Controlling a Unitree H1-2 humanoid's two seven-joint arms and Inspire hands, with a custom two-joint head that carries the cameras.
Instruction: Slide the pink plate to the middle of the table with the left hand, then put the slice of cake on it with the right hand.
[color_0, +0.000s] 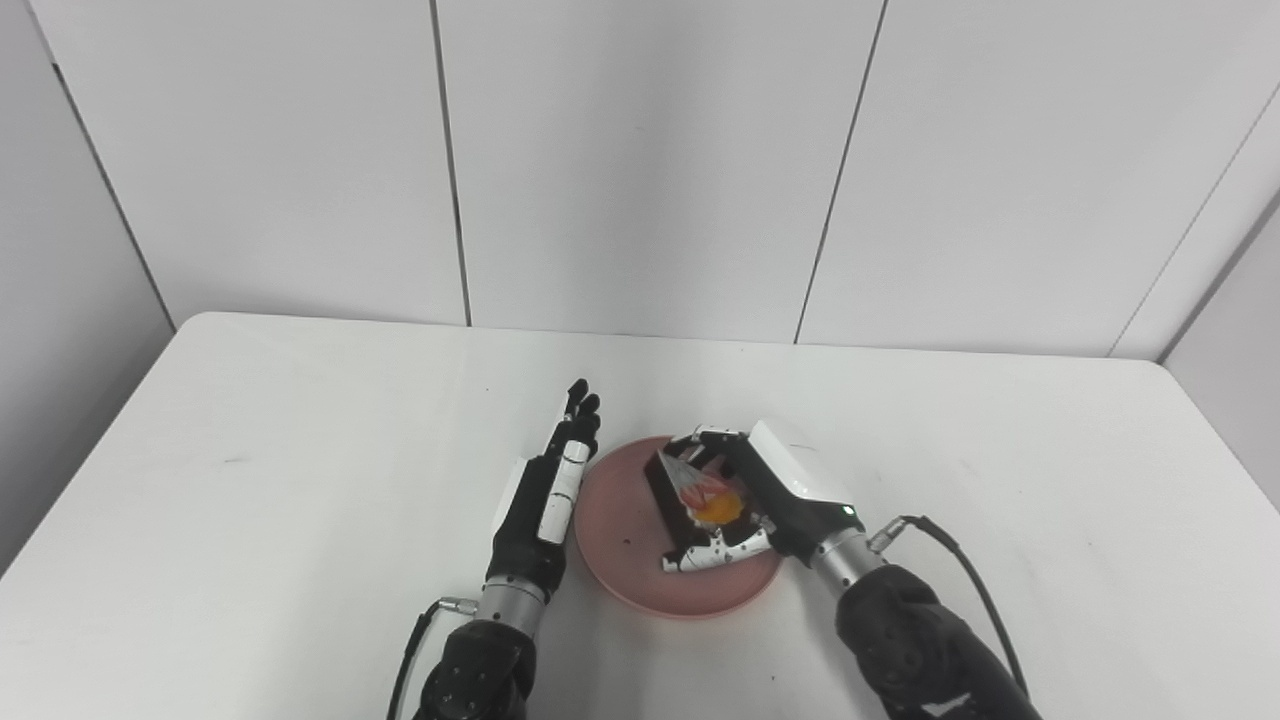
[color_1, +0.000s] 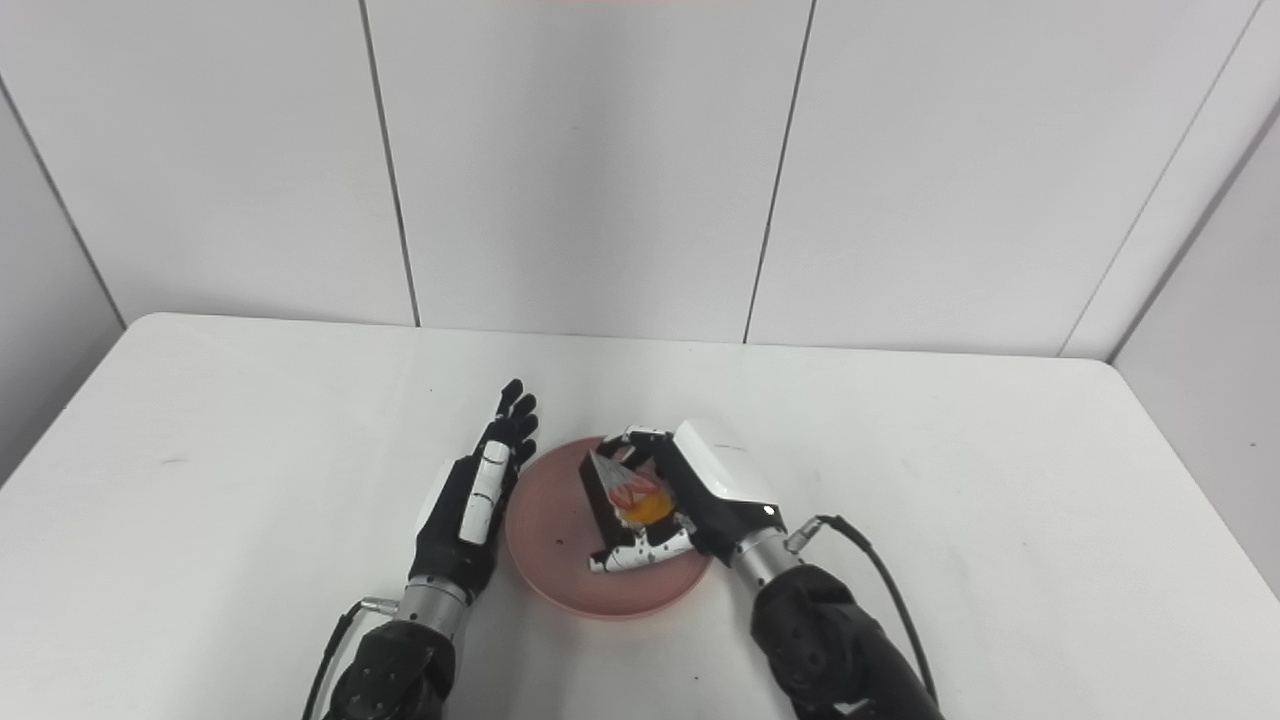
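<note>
The pink plate (color_0: 625, 535) lies on the white table near the front middle. A wedge of cake (color_0: 695, 490), dark on its side with white, red and orange topping, is over the plate's right half. My right hand (color_0: 745, 495) is shut on the cake, fingers above and thumb below it. Whether the cake touches the plate I cannot tell. My left hand (color_0: 550, 490) stands on edge just left of the plate, open, fingers straight and pointing away, close against the plate's rim.
The white table (color_0: 300, 450) stretches wide on both sides, with grey wall panels behind its far edge. A black cable (color_0: 960, 570) loops from the right wrist. Another cable (color_0: 415, 640) runs by the left wrist.
</note>
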